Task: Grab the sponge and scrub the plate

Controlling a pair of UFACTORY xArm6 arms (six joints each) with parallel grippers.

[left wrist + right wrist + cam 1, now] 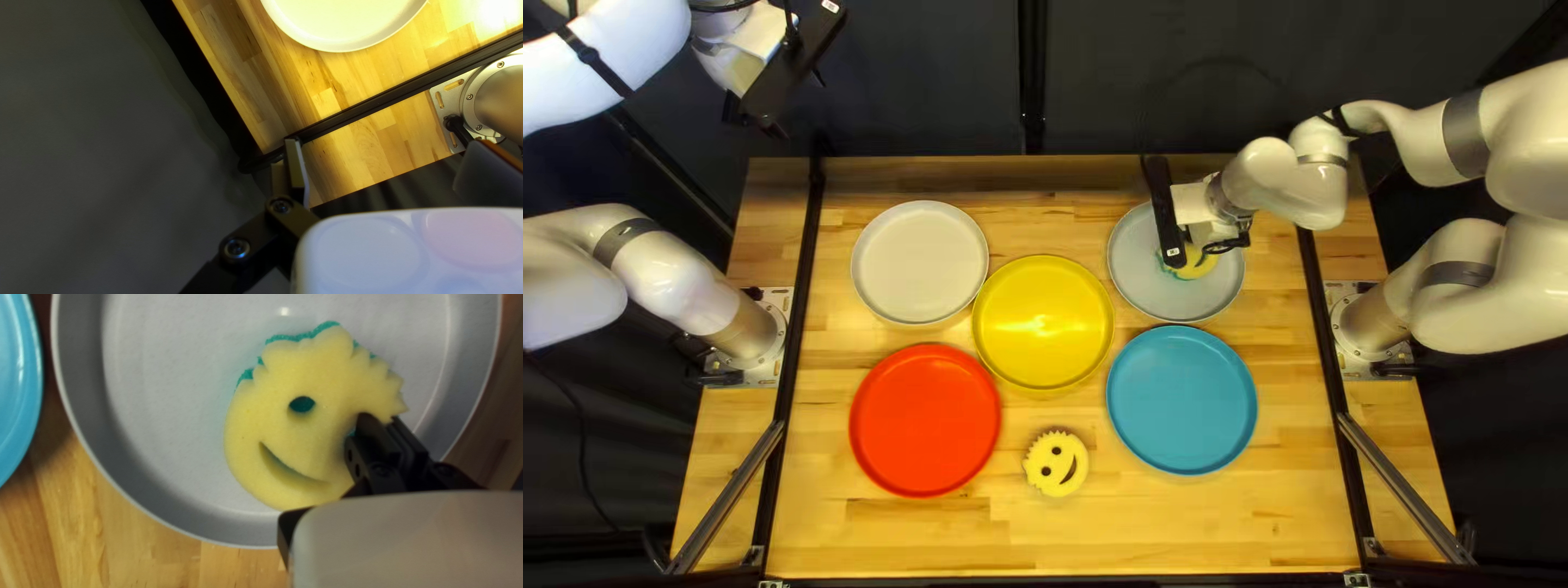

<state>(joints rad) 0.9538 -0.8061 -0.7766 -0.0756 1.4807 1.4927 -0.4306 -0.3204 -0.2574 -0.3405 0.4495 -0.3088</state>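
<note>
In the top left view, the scrubbing sponge (1192,265) is lying in the grey plate (1146,272), partly under my right gripper (1220,240); the blue plate (1182,400) is sitting nearer the table's near edge, the yellow plate (1043,323) beside both. The white plate (920,261) and red plate (926,419) are resting farther left, and a spare smiling sponge (1046,477) is lying between red and blue, while my left gripper (784,98) is hanging past the table's far left corner. In the left wrist view, it is holding its fingers spread wide. In the right wrist view, my gripper (381,423) is pinching the scrubbing sponge's rim beside one eye hole; the jagged crown is pointing ahead and away from the blue plate, the nearly round outline leaving its long axis unclear.
</note>
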